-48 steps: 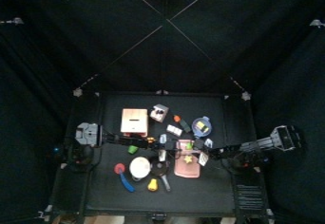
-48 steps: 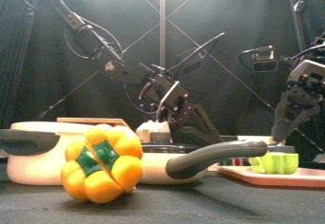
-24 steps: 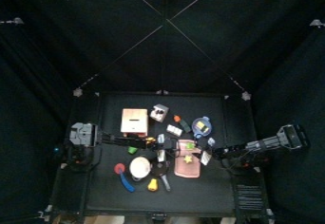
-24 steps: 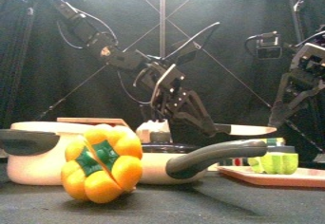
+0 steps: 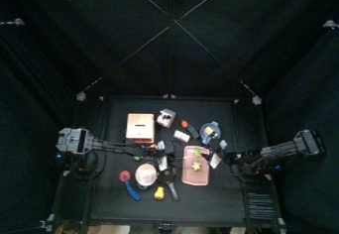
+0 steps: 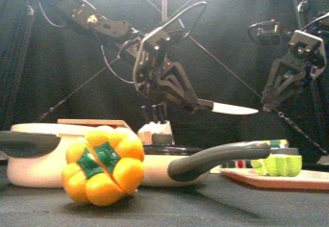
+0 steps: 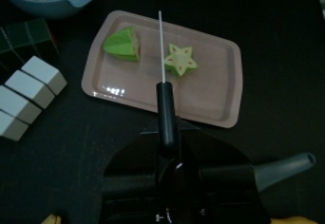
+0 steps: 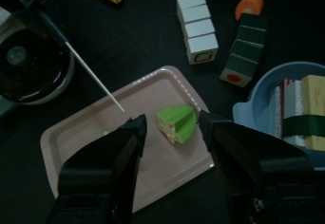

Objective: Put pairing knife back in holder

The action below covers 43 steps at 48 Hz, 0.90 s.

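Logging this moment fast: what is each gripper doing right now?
Left gripper: shut on the slim, pale-bladed pairing knife, held above the pink tray.
Right gripper: open, holding nothing.

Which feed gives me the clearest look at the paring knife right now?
The left wrist view: the paring knife runs straight out from the left tool, black handle clamped, thin blade over the pink tray. The front view shows its blade side-on, lifted above the pan. The right wrist view catches the slim blade and part of the handle. The top view shows it too small.
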Tool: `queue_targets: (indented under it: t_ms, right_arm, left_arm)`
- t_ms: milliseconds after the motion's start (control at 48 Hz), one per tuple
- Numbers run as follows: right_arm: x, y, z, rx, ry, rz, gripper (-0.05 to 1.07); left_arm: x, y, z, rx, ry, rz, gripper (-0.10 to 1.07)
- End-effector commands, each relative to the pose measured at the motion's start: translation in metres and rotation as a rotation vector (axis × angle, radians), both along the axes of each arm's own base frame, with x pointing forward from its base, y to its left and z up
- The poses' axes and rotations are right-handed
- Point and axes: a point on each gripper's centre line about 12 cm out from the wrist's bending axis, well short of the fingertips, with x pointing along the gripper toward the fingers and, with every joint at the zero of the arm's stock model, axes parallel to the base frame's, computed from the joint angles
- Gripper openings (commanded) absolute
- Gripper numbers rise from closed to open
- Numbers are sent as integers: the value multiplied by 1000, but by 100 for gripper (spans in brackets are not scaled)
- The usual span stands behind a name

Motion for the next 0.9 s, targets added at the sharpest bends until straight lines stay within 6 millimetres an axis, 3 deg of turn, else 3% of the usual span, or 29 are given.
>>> queue_targets:
  t_ms: [0,208,583,875]
  right_arm:
    - [2,-1,12,4,-32,-16,84]
    - [-3,-6,3,27,13,-71,84]
    - [-6,-7,-8,54,54,-100,84]
    - [-4,-5,-15,69,83,-105,84]
  left_arm:
    - [-5,1,24,-13,-22,11,45]
    - [-19,2,47,-64,3,43,45]
    - [-33,8,69,-119,84,84,45]
    - [-49,30,89,-137,151,206,45]
